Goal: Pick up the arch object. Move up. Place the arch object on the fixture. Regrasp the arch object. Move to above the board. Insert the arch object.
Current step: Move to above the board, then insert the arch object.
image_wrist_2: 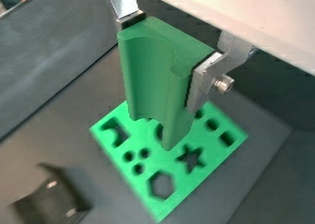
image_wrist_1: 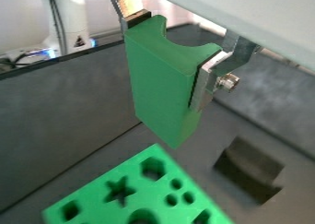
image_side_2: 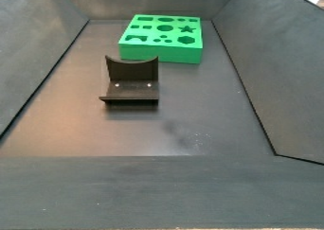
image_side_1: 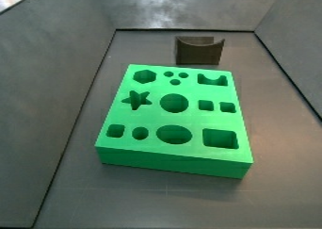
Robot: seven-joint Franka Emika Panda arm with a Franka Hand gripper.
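Above board: hand clamps bright green arch object, groove running down one side.

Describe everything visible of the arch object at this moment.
The arch object is a small bright green block of smooth, plastic-looking material, with a curved groove running along one side. In both wrist views it hangs upright and lengthwise, clamped between the flat silver fingers of the gripper, groove running upright down its side. Nothing else touches it: it is held in the air, well above the board and the fixture. Neither side view shows it or the gripper.
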